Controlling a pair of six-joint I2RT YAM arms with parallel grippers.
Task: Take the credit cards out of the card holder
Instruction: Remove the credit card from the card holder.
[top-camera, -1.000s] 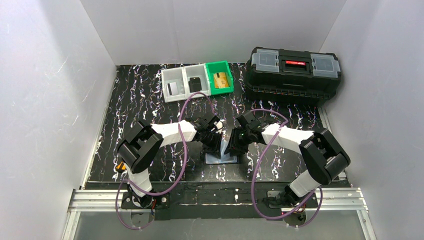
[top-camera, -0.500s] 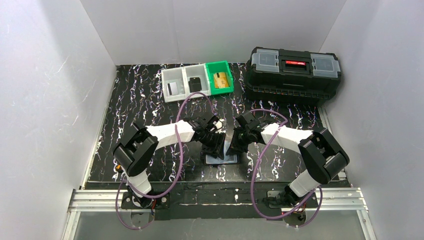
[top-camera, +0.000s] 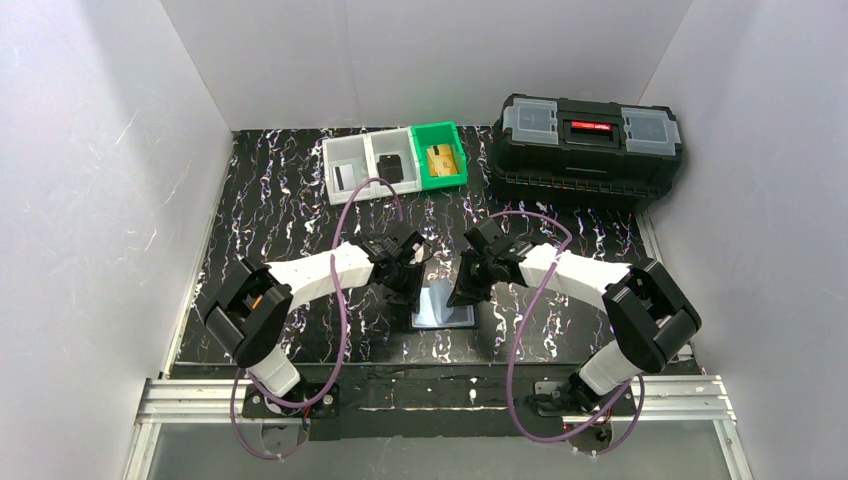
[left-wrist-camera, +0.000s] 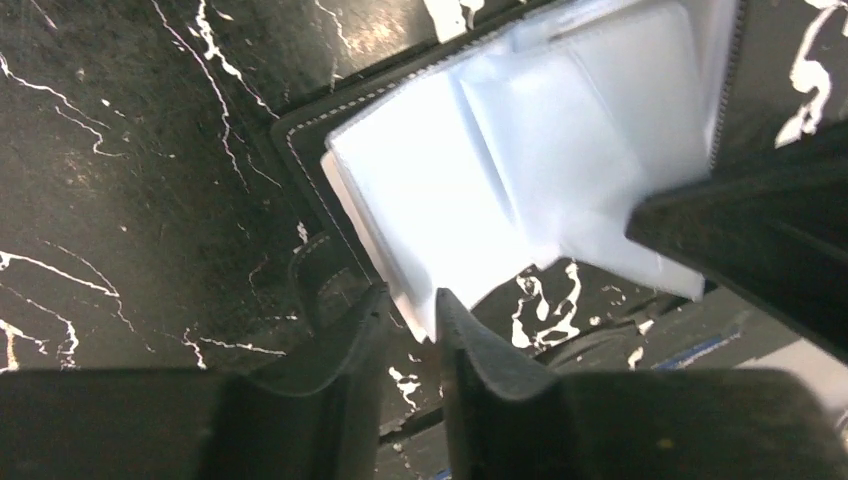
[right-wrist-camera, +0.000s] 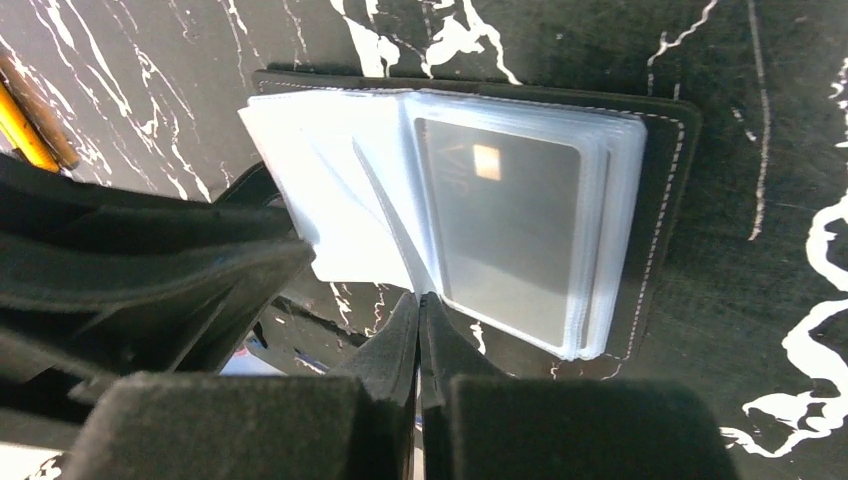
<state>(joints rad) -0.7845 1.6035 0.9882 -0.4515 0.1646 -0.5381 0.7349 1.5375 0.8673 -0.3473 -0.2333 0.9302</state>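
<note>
The card holder (top-camera: 443, 306) lies open on the tabletop (top-camera: 300, 200) beneath both sets of fingers. The right fingers (right-wrist-camera: 418, 312) are pressed together on the edge of one clear pocket leaf (right-wrist-camera: 385, 215), which stands up from the stack. Just past their tips, a greyish-silver credit card (right-wrist-camera: 505, 230) sits inside the top pocket. The left fingers (left-wrist-camera: 460, 330) stand a narrow gap apart with the corner of another clear leaf (left-wrist-camera: 440, 220) between them. They do not grip it yet.
</note>
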